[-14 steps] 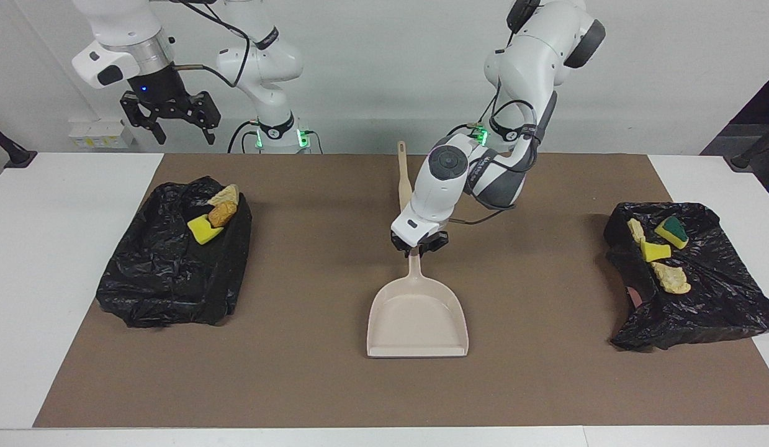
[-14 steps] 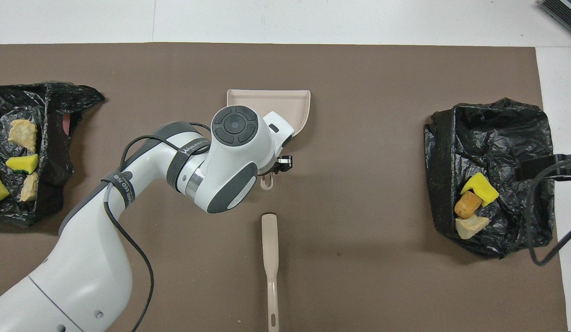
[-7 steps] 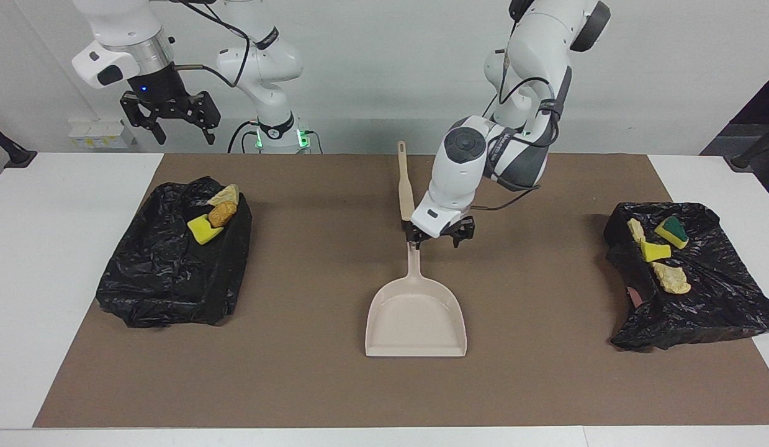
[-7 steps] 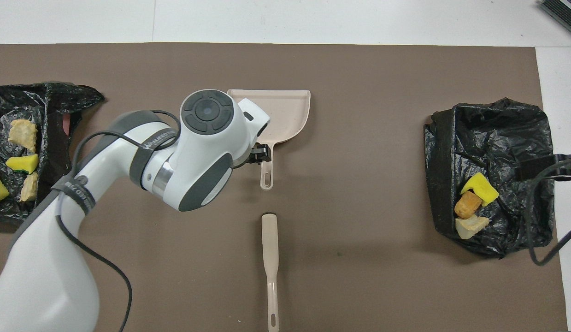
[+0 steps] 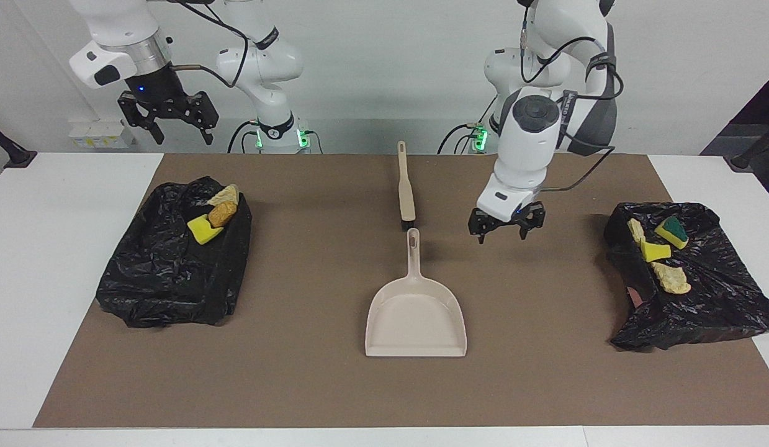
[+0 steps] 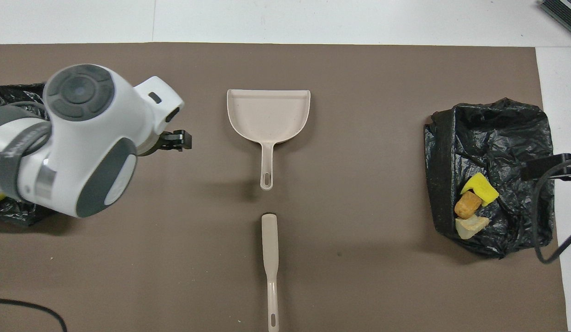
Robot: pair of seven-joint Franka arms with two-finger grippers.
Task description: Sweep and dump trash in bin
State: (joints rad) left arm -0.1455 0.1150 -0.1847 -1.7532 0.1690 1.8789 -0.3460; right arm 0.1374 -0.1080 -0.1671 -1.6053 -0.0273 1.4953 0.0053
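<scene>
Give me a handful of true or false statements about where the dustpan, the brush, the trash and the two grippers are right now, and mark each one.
1. The left gripper holds the dustpan by its handle. False: it is open, in the air over the brown mat beside the dustpan, touching nothing.
2. The dustpan is empty. True.
3. The brush lies nearer to the robots than the dustpan. True.
4. Trash lies loose on the mat. False: every scrap in view sits on the two black bin bags, one at each end of the table.
5. The right gripper is over the dustpan. False: it waits, open, high at the right arm's end.
</scene>
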